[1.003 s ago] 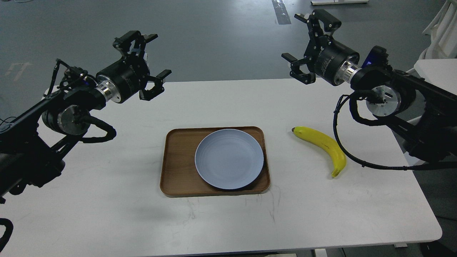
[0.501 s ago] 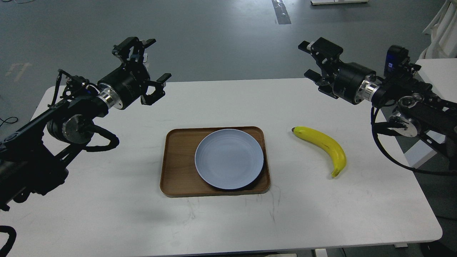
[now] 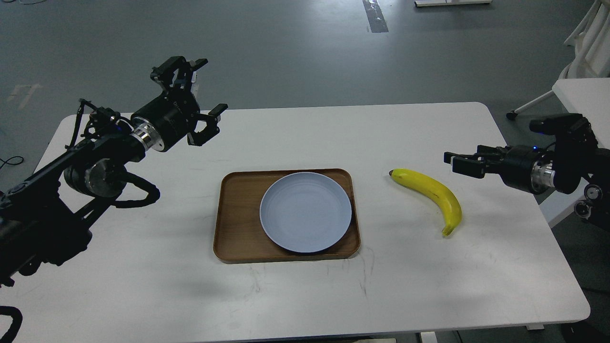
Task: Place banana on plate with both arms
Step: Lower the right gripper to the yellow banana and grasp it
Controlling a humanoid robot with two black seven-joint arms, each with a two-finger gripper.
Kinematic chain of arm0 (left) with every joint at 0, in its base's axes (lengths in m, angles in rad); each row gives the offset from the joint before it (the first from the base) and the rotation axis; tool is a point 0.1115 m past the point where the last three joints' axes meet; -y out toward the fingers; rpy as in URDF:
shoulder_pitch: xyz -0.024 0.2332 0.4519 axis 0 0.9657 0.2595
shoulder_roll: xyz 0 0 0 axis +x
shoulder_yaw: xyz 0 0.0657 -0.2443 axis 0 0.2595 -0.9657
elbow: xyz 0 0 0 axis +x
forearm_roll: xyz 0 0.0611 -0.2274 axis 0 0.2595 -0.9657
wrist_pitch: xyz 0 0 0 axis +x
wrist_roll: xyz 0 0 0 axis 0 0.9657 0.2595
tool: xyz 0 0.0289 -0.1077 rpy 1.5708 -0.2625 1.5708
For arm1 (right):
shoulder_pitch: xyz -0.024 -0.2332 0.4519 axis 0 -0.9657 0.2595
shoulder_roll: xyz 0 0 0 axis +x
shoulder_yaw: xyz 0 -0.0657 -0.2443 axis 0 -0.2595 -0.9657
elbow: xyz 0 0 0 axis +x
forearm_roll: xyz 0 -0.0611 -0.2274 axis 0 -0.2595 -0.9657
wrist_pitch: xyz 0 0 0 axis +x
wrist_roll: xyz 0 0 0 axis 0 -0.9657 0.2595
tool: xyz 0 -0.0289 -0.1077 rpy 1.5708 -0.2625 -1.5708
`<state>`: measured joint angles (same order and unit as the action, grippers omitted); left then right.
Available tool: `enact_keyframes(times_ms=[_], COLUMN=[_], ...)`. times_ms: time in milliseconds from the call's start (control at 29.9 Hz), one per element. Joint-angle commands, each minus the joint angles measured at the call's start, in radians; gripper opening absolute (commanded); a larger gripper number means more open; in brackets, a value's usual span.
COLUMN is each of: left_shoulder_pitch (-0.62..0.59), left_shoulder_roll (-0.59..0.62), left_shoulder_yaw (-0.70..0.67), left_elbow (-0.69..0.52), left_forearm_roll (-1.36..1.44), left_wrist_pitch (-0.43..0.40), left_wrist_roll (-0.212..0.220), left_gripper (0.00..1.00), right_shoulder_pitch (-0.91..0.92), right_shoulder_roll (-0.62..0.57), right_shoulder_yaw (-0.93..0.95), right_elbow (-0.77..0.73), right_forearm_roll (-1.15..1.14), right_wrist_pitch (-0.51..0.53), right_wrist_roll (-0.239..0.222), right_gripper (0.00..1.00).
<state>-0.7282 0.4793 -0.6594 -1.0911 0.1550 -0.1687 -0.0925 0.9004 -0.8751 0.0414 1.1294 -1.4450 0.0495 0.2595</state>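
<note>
The yellow banana (image 3: 431, 194) lies on the white table (image 3: 143, 286), right of the tray, dark tip pointing toward the tray. The pale blue plate (image 3: 306, 212) sits empty on the brown wooden tray (image 3: 238, 214), toward its right side. My left gripper (image 3: 211, 86) is open and empty, raised over the table's far left, well away from the plate. My right gripper (image 3: 452, 161) is low near the table's right edge, just right of the banana and pointing at it. It is empty, with its two fingers slightly apart, not touching the banana.
The table's right edge runs close behind the right gripper. A second white table (image 3: 584, 93) and white chair legs stand at the far right. Grey floor lies beyond the far edge.
My right arm has swung down and to the right, from high over the table's far right to low beside the banana. My left gripper shifted slightly. Banana and plate have not moved.
</note>
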Motion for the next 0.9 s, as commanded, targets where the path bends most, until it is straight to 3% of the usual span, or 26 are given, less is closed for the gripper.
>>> enact_keyframes(times_ms=[0, 334, 468, 735, 835, 869], left_shoulder_pitch=[0.001, 0.001, 0.001, 0.001, 0.001, 0.001], left_shoulder_roll=[0.002, 0.016, 0.038, 0.054, 0.054, 0.054], left_shoulder_yaw=[-0.002, -0.008, -0.006, -0.006, -0.006, -0.006], left_elbow=[-0.001, -0.006, -0.009, -0.015, -0.015, -0.015], left_forearm_roll=[0.0, 0.0, 0.0, -0.002, 0.0, 0.0], left_wrist_pitch=[0.0, 0.0, 0.0, -0.002, 0.0, 0.0], left_wrist_roll=[-0.001, -0.038, -0.042, -0.042, -0.042, -0.042], left_gripper=[0.98, 0.98, 0.98, 0.98, 0.98, 0.98], right_shoulder_pitch=[-0.014, -0.017, -0.017, -0.023, -0.026, -0.026], right_shoulder_roll=[0.033, 0.122, 0.145, 0.202, 0.206, 0.206], right_shoulder_yaw=[-0.054, -0.078, -0.116, -0.195, -0.206, -0.212], right_elbow=[-0.043, -0.123, -0.138, -0.186, -0.186, -0.186], right_forearm_roll=[-0.003, -0.005, -0.015, -0.015, -0.015, -0.015], right_wrist_pitch=[-0.017, -0.048, -0.054, -0.097, -0.128, -0.14], right_wrist_roll=[0.001, 0.0, 0.001, 0.0, 0.001, 0.004], right_gripper=[0.96, 0.89, 0.83, 0.81, 0.51, 0.33])
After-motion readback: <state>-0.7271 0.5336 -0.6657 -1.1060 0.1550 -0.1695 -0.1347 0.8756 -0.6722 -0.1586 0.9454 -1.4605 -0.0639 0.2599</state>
